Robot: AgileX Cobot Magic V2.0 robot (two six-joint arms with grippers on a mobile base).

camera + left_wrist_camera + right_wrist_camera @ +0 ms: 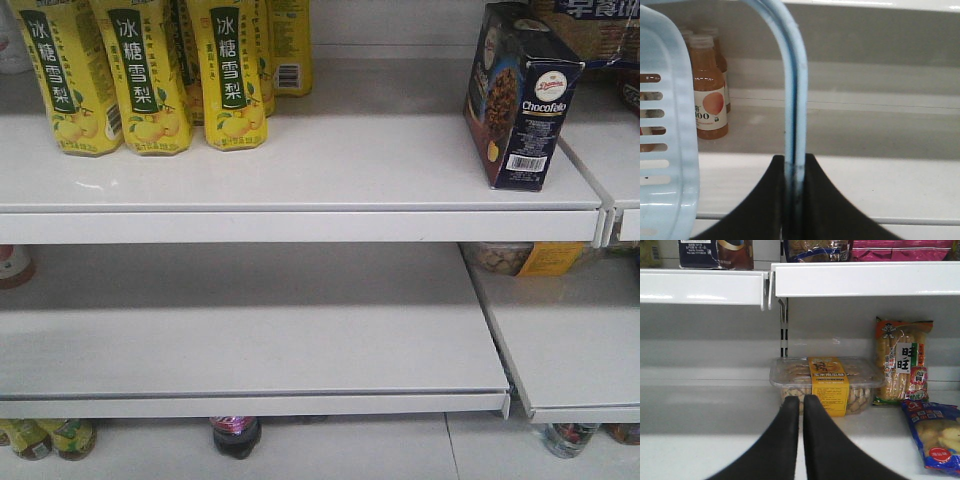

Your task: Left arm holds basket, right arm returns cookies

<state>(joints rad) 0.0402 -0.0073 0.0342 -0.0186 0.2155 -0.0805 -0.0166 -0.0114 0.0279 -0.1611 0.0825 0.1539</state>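
Two risks stand out: the left jaws (792,200) pinch only the thin hoop handle (792,100) of the basket (667,150), which could swing or slip. The right jaws (802,440), pressed together and empty, point level at a clear cookie tub (827,382). The Chocofello box (520,95) stands near the upper shelf's (300,190) right edge, so a brush could tip it off.

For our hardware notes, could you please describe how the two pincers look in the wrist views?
Both are matte black. The left pincer has two broad fingers flaring outward toward the bottom. The right pincer has two smooth, tapering fingers with rounded tips. No cables or markings show.
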